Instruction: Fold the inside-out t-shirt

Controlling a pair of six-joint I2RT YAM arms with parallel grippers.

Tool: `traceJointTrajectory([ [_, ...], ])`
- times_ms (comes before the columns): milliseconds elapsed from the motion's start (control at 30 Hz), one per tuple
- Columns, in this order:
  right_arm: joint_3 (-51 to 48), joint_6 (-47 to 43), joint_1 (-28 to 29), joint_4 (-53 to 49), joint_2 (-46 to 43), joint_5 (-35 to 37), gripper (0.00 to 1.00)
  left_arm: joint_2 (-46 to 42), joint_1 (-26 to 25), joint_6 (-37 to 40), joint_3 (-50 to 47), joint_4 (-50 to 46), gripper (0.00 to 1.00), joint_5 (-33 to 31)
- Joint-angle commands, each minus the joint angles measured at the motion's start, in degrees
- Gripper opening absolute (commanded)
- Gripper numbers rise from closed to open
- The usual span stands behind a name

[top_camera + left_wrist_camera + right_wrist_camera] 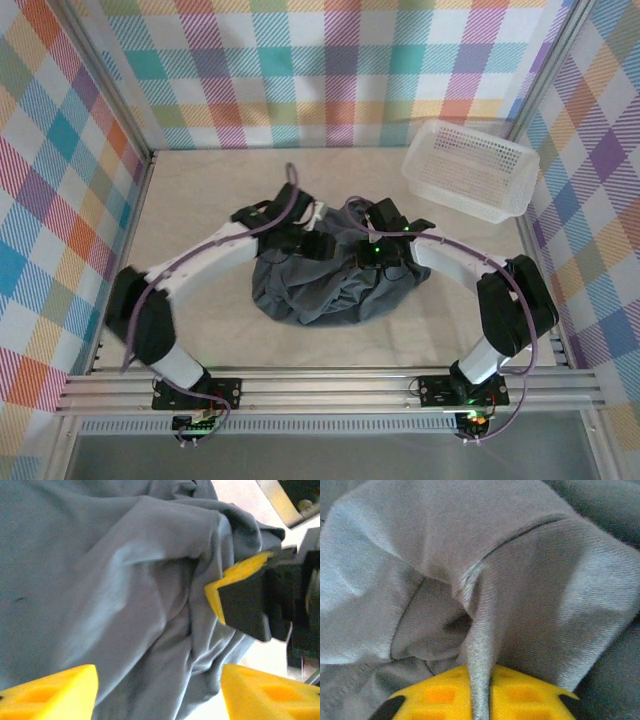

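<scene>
At the near edge, a silver aluminium rail (330, 385) carries the two arm bases. From there the white-and-black left arm (190, 275) and the white-and-black right arm (460, 265) bend inward and meet over the middle of the beige table (200, 200).

Under their wrists lies the dark slate-grey soft cloth t-shirt (325, 290), bunched into a rumpled heap near the table's centre, with its rounded lower edge towards the bases and its upper part hidden beneath the two wrists. It is crumpled, not spread flat.

In the left wrist view, the left tool (159, 680) stands wide, its yellow fingers (50, 695) far apart at the bottom corners. Grey cloth lies between and beyond them, and neither finger pinches it. Just beyond, in the same view, a yellow-and-black finger of the other arm presses into a ridge of the shirt.

In the right wrist view, the right tool (481, 690) is clamped on the shirt. A thin upright fold of grey cloth runs down between its two yellow pads (435, 695), which sit tight against it on either side. A stitched seam crosses the cloth just above the fold.

Farther off, at the far right corner, a white rectangular mesh plastic basket (470, 175) sits tilted, well apart from the shirt. Multicoloured checked cloth walls (300, 70) close in the back and sides.
</scene>
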Motion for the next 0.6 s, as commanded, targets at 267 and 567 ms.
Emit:
traceJointTrajectory([
  [267,-5.18,2.18,-0.06,3.28,-15.23,-7.14,0.0,22.84,-0.55,9.17,13.32,4.2,0.64,1.5],
  [567,-12.73,3.33,-6.99,-0.36,-17.88,7.86,0.02,8.37,4.14,-5.04,7.86,6.61,0.0,20.3],
])
